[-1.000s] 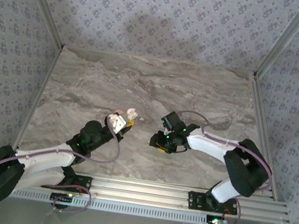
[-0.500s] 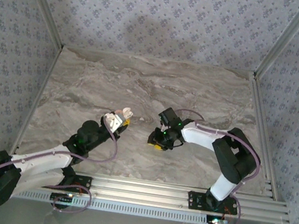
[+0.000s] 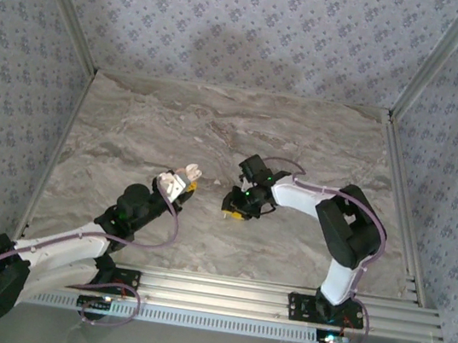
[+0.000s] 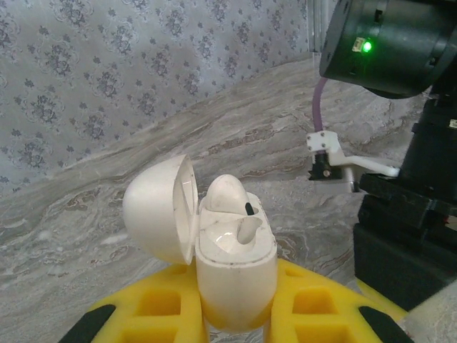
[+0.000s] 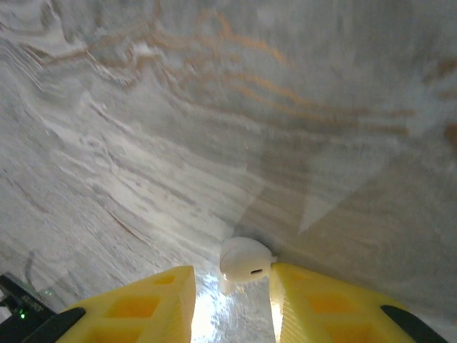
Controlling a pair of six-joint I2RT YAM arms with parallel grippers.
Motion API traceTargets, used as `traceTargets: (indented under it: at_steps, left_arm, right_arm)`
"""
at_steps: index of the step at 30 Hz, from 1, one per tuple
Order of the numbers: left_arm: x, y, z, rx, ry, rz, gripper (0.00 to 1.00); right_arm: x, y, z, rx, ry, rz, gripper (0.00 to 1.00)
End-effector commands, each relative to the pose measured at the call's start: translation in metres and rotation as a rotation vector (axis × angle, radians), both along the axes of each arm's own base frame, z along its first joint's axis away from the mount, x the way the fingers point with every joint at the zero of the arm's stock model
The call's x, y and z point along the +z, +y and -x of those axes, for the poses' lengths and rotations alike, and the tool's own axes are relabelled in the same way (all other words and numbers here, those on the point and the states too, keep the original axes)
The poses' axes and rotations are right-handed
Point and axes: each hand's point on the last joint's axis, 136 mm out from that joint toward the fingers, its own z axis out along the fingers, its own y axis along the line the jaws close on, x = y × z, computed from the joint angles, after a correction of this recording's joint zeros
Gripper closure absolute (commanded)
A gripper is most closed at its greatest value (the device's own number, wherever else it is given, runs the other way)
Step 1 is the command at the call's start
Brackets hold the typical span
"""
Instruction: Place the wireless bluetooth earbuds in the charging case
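Clamping open case (image 4: 233,251) — left end effector (image 4: 235,309), right end effector (image 5: 232,280) ajar astride white earbud (image 5: 245,259)

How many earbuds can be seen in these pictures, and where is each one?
2. One earbud sits in the open charging case, which the left gripper holds. The second earbud lies on the table between the open fingers of the right gripper. More may be hidden.

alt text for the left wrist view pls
A white charging case, lid hinged open to the left, stands clamped between the left gripper's yellow fingers, with one earbud sitting in it. The black right arm with a green light fills the right side, over a marble table backed by patterned wallpaper.
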Motion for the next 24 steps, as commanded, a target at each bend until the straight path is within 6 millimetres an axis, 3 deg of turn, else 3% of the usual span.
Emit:
traceTargets:
  at_steps: [1,10,24]
  left_arm:
    - [0.009,0.002,-0.001,0.007,-0.023,0.016,0.87]
    - [0.01,0.005,-0.001,0.012,-0.024,0.016,0.87]
    - [0.012,0.008,0.0,0.018,-0.031,0.015,0.87]
  right_arm:
    - [0.009,-0.006,-0.016,0.012,-0.076,0.051,0.65]
    - [0.038,-0.028,-0.015,0.096,-0.107,0.233,0.64]
    - [0.021,-0.003,-0.015,0.147,-0.043,0.244,0.64]
